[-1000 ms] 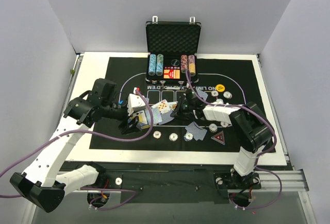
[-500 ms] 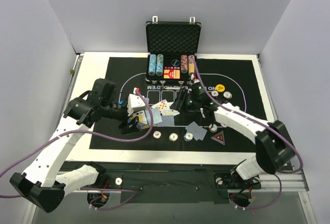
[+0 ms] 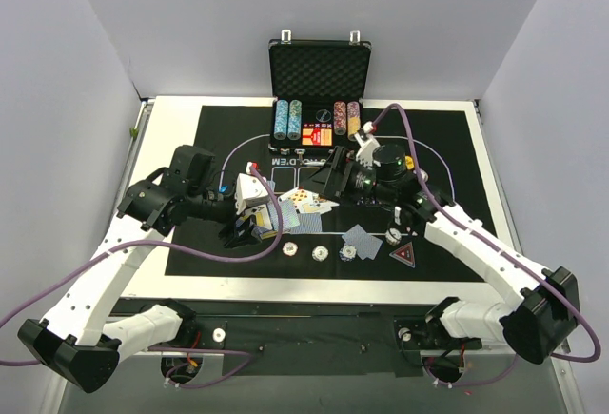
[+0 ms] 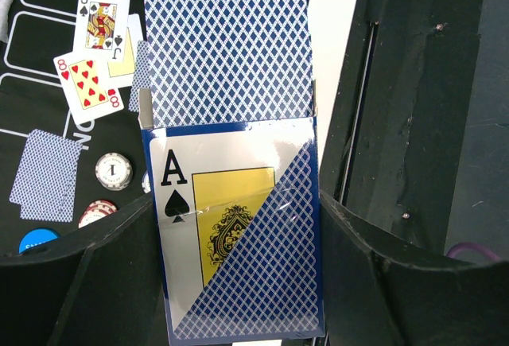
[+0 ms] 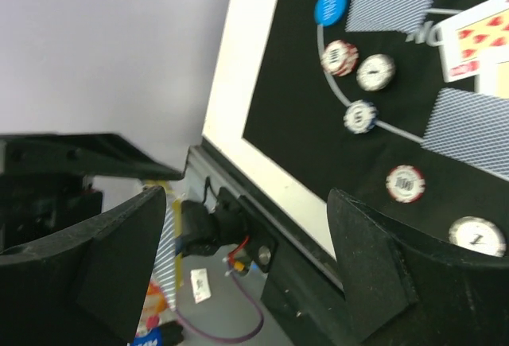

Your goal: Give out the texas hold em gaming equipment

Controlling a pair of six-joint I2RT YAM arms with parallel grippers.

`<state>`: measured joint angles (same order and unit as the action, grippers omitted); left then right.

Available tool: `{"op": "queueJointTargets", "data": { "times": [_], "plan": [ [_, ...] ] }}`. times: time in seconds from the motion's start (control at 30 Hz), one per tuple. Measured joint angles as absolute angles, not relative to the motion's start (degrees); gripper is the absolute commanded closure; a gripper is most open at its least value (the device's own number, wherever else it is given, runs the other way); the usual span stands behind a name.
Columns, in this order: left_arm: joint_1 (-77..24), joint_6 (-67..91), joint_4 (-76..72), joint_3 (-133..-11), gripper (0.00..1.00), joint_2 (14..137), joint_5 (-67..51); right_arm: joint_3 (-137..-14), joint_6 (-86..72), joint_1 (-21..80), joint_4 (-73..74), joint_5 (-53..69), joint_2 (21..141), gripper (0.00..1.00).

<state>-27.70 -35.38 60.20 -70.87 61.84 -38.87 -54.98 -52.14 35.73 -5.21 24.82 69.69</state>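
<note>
Two spots from above: the deck (image 3: 266, 216) sits at 9 o'clock of the face-up cards (image 3: 306, 200), with the right hand (image 3: 333, 181) just at their 2 o'clock. Left wrist: the left hand (image 4: 238, 282) is clenched on that deck's long edges. It looks light and slick with cards poking out the top, so I'd squeeze firmly. Right wrist: fingers (image 5: 119, 258) spread wide, nothing held.

The top camera looks down from the near edge; both wrist cameras (close, oblique) share the mat (image 3: 371, 269).
</note>
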Motion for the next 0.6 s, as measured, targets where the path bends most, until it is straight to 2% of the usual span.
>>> {"op": "queueJointTargets", "data": {
  "times": [0.4, 0.5, 0.6],
  "plan": [
    [-27.7, -34.92, 60.14, -70.87, 0.96, 62.22, -38.85, -55.88, -50.7, 42.13, -6.98, 34.33, 70.91, 0.24],
    [-27.7, -34.83, 60.14, -70.87, 0.95, 62.33, -38.85, -56.31, -49.5, 43.38, -6.28, 35.03, 71.72, 0.27],
    [-27.7, -34.68, 60.12, -70.87, 0.95, 62.33, -38.85, -56.36, -48.9, 44.03, -5.54, 35.42, 71.96, 0.33]
  ]
}}
